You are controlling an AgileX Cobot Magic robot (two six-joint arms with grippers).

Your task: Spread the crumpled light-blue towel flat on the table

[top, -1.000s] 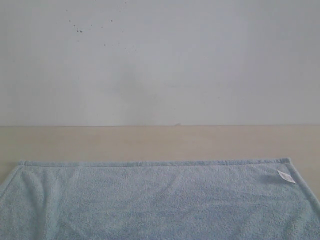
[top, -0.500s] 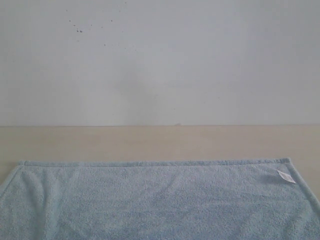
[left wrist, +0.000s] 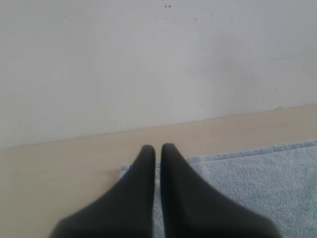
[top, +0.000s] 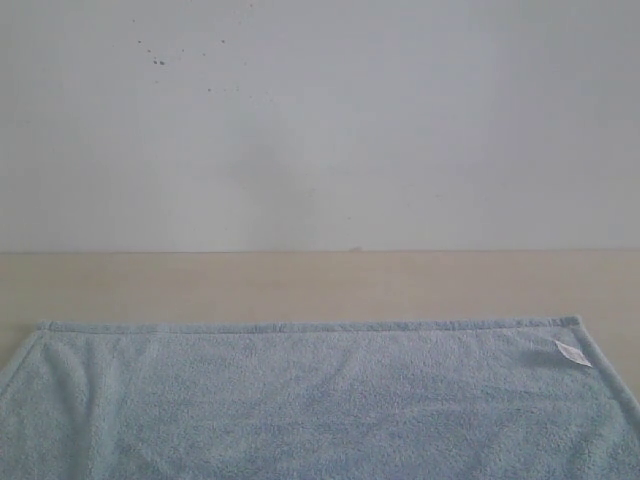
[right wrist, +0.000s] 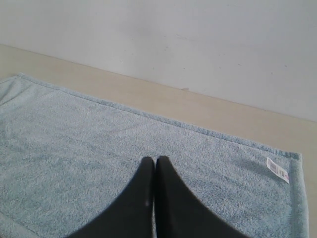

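Observation:
The pale light-blue towel (top: 320, 400) lies flat on the beige table (top: 320, 285), its hemmed far edge straight and its white label (top: 572, 352) near the far right corner. Neither gripper shows in the exterior view. In the left wrist view my left gripper (left wrist: 158, 147) hovers over a corner of the towel (left wrist: 257, 178), its black fingers nearly touching, with only a thin slit and nothing between them. My right gripper (right wrist: 155, 159) is shut and empty above the middle of the towel (right wrist: 74, 139), with the label (right wrist: 277, 170) off to one side.
A plain white wall (top: 320, 120) rises behind the table's far edge. A bare strip of table (right wrist: 223, 116) runs between the towel's far hem and the wall. Bare wood (left wrist: 59, 168) also lies beside the towel's corner.

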